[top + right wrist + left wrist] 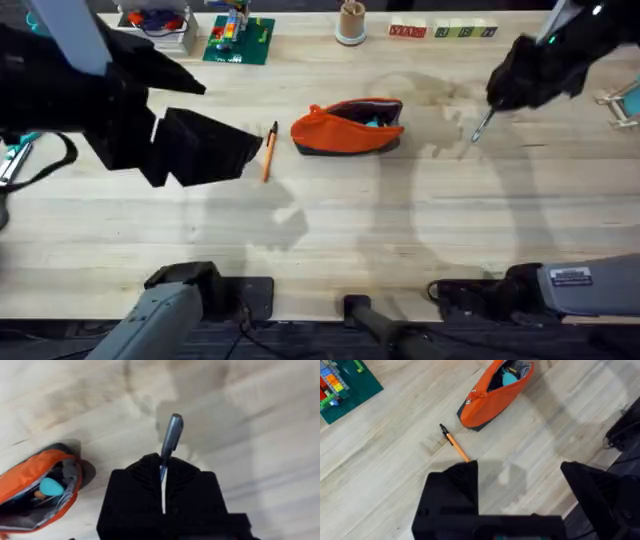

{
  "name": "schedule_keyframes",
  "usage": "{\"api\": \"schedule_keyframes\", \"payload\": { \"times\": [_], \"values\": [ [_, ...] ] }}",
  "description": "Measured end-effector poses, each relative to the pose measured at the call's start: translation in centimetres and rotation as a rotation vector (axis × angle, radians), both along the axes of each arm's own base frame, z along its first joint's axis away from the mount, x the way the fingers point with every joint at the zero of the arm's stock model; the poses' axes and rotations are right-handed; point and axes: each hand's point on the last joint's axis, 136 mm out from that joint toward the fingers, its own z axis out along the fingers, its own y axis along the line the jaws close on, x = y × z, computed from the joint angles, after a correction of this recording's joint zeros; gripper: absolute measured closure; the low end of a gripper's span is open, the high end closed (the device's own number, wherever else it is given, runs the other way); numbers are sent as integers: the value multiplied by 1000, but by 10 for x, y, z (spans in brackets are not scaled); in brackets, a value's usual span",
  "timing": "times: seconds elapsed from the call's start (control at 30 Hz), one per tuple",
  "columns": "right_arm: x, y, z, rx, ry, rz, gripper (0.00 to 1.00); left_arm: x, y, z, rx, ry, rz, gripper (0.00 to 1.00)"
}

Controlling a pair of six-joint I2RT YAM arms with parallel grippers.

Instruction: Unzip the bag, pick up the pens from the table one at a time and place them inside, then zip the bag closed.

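The orange bag (pixel 348 127) lies unzipped at the middle of the table (pixel 330 230), with something teal showing in its dark mouth. In the left wrist view the bag (pixel 495 395) sits beyond the orange pen (pixel 454 446). That orange pen (pixel 268 150) rests on the wood just left of the bag. My left gripper (pixel 250 150) hovers open over its near end, its fingers (pixel 452 490) wide apart. My right gripper (pixel 497 100) hangs to the right of the bag, shut on the silver-grey pen (pixel 482 125), which points down from it. The right wrist view shows this pen (pixel 171 435) clamped between the fingers (pixel 135 490), with the bag (pixel 40 490) off to one side.
Along the far edge stand a green brick plate with coloured bricks (pixel 238 35), a small cup (pixel 351 22) and a row of lettered blocks (pixel 440 31). A teal-handled item (pixel 625 100) lies at the left edge. Bare wood stretches in front of the bag.
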Motion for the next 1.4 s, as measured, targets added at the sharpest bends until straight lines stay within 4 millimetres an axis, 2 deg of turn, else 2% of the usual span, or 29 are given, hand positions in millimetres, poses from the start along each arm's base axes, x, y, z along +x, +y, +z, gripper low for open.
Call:
{"api": "schedule_keyframes", "payload": {
  "times": [0.23,0.47,0.7,0.9,1.2,1.4],
  "values": [
    [30,8,44,-42,-130,303,969,0,0,0,0,0,0,8],
    [44,28,71,-42,-234,602,969,0,0,0,0,0,0,7],
    [45,54,78,-7,-303,862,969,0,0,0,0,0,0,7],
    [47,88,85,-11,-381,1085,969,0,0,0,0,0,0,7],
    [41,144,90,-107,-470,1482,969,0,0,0,0,0,0,7],
    [34,171,91,-176,-512,1704,969,0,0,0,0,0,0,8]
  ]
}}
